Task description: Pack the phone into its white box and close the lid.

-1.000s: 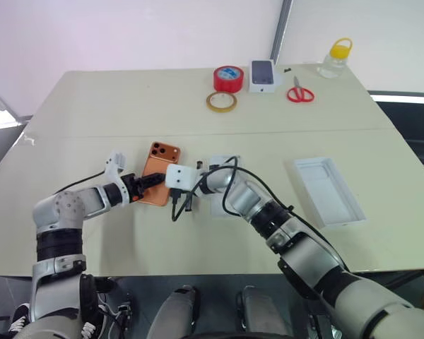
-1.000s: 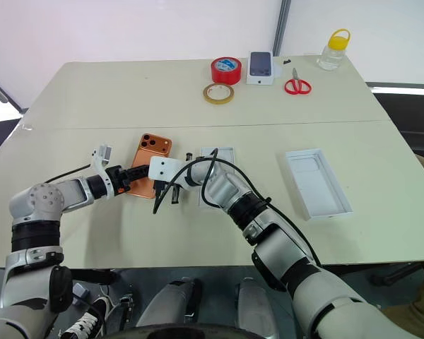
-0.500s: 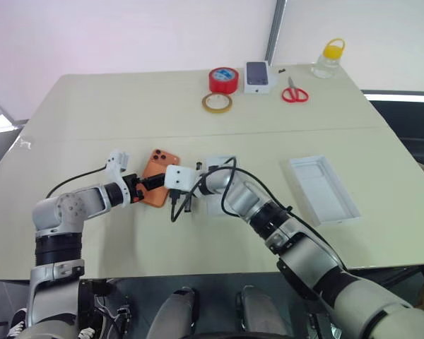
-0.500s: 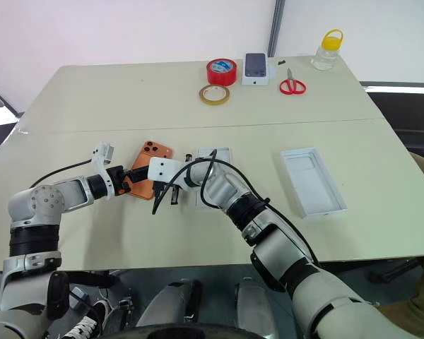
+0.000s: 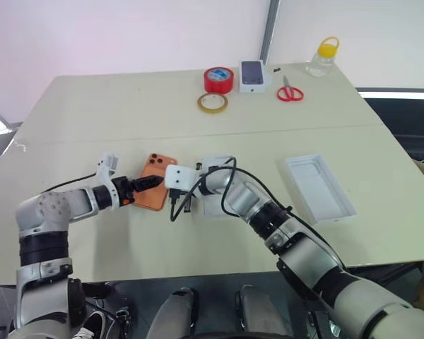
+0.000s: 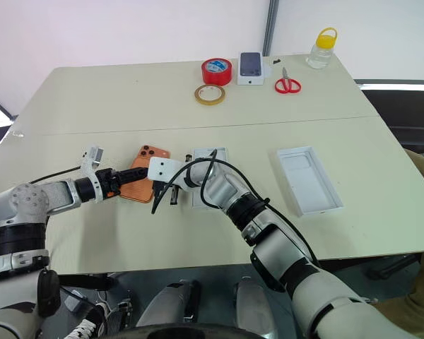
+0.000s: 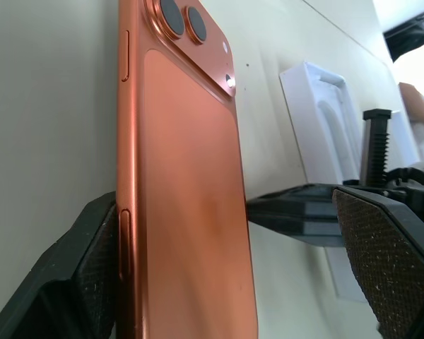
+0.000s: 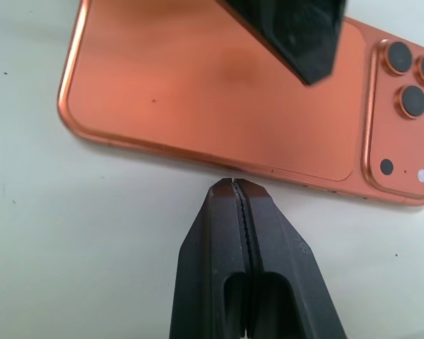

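- Beige table, white wall behind.
- Left gripper wide open around the phone's end, gripping nothing.
- Phone flat, back up.
- Right gripper shut, empty, tips beside phone edge.
- White box just right of phone.
- Lid further right.

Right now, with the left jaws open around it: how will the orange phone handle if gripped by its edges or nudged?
The phone looks like a rigid slab, so it shouldn't flex. Its smooth, glossy back and rounded rim probably slip against the fingers. Lying flat on the table, it would likely slide, not tip.
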### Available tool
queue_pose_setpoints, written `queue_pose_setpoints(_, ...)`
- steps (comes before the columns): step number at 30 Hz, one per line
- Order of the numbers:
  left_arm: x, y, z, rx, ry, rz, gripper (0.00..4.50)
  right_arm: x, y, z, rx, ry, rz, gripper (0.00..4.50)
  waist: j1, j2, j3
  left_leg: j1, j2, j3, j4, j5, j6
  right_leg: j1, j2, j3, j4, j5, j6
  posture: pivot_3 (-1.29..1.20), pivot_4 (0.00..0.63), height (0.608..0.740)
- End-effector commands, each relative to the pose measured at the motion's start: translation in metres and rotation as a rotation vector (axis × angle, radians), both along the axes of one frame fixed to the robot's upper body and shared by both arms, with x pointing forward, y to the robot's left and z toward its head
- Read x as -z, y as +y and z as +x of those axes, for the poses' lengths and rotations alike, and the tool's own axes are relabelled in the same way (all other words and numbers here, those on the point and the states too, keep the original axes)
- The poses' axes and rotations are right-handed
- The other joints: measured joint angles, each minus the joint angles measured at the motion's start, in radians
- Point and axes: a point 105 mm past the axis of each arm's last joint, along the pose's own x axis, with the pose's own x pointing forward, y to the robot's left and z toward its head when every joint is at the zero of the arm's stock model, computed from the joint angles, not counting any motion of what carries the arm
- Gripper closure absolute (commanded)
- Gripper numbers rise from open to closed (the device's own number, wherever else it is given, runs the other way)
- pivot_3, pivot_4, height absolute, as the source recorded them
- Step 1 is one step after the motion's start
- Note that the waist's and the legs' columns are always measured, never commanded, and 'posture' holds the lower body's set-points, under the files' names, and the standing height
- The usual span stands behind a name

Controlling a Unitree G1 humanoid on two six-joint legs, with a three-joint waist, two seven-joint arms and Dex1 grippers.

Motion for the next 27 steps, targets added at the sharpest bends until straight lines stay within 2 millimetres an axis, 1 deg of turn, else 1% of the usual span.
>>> queue_pose_setpoints(1,0.002,-0.001,-0.008,0.022,0.019,-0.024,0.04,-0.007,0.005,-0.002,-0.013,-0.012,0.022,4.5,0.0,0.0,0.0,0.0,0.0,0.0,0.0,0.0,0.0,0.0,0.0,0.0,0.0,0.0,0.0,0.0,0.15,0.74)
queue_pose_setpoints(3,-0.004,0.001,-0.008,0.016,0.002,-0.066,0.04,-0.006,0.005,-0.002,-0.018,-0.013,0.02,4.5,0.001,0.0,0.0,0.0,0.0,0.0,0.0,0.0,0.0,0.0,0.0,0.0,0.0,0.0,0.0,0.0,0.15,0.74)
queue_pose_setpoints(5,-0.002,0.004,-0.007,0.006,-0.012,-0.033,0.04,-0.006,0.005,-0.003,-0.016,-0.009,0.021,4.5,0.001,0.0,0.0,0.0,0.0,0.0,0.0,0.0,0.0,0.0,0.0,0.0,0.0,0.0,0.0,0.0,0.15,0.74)
queue_pose_setpoints(6,-0.008,0.003,-0.006,-0.002,-0.015,-0.099,0.04,-0.006,0.005,-0.002,-0.016,-0.014,0.018,4.5,0.001,0.0,0.0,0.0,0.0,0.0,0.0,0.0,0.0,0.0,0.0,0.0,0.0,0.0,0.0,0.0,0.15,0.74)
queue_pose_setpoints(7,-0.011,0.003,-0.007,0.001,-0.023,-0.12,0.04,-0.006,0.004,-0.002,-0.016,-0.014,0.018,4.5,0.001,0.0,0.0,0.0,0.0,0.0,0.0,0.0,0.0,0.0,0.0,0.0,0.0,0.0,0.0,0.0,0.15,0.74)
queue_pose_setpoints(11,-0.002,-0.003,-0.009,0.005,0.001,-0.123,0.04,-0.006,0.004,-0.002,-0.018,-0.014,0.018,4.5,0.003,0.0,0.0,0.0,0.0,0.0,0.0,0.0,0.0,0.0,0.0,0.0,0.0,0.0,0.0,0.0,0.15,0.74)
queue_pose_setpoints(15,0.002,-0.007,-0.008,-0.004,0.007,-0.146,0.04,-0.006,0.004,-0.002,-0.02,-0.012,0.017,4.5,0.008,0.0,0.0,0.0,0.0,0.0,0.0,0.0,0.0,0.0,0.0,0.0,0.0,0.0,0.0,0.0,0.15,0.74)
queue_pose_setpoints(18,-0.002,-0.007,-0.009,0.003,-0.006,-0.157,0.86,-0.005,0.004,-0.003,-0.02,-0.008,0.017,4.5,0.007,-0.001,0.001,0.0,0.0,0.0,0.0,0.0,0.0,0.0,0.0,0.0,0.0,0.0,0.0,0.0,0.15,0.74)
queue_pose_setpoints(19,-0.002,-0.007,-0.009,0.0,0.001,-0.158,1.34,-0.005,0.004,-0.003,-0.02,-0.008,0.017,4.5,0.007,-0.001,0.001,0.0,0.0,0.0,0.0,0.0,0.0,0.0,0.0,0.0,0.0,0.0,0.0,0.0,0.15,0.74)
queue_pose_setpoints(21,0.001,-0.004,-0.01,-0.006,0.011,-0.141,1.34,-0.005,0.005,-0.003,-0.02,-0.007,0.018,4.5,0.007,-0.001,0.001,0.0,0.0,0.0,0.0,0.0,0.0,-0.001,0.0,0.0,0.0,0.0,0.0,0.0,0.15,0.74)
queue_pose_setpoints(27,-0.002,-0.004,-0.014,0.002,0.023,-0.188,1.34,-0.005,0.004,-0.004,-0.018,-0.005,0.019,4.5,0.007,-0.002,0.001,-0.001,0.0,0.0,0.0,0.0,0.0,-0.001,0.0,0.0,0.0,0.0,0.0,0.0,0.15,0.74)
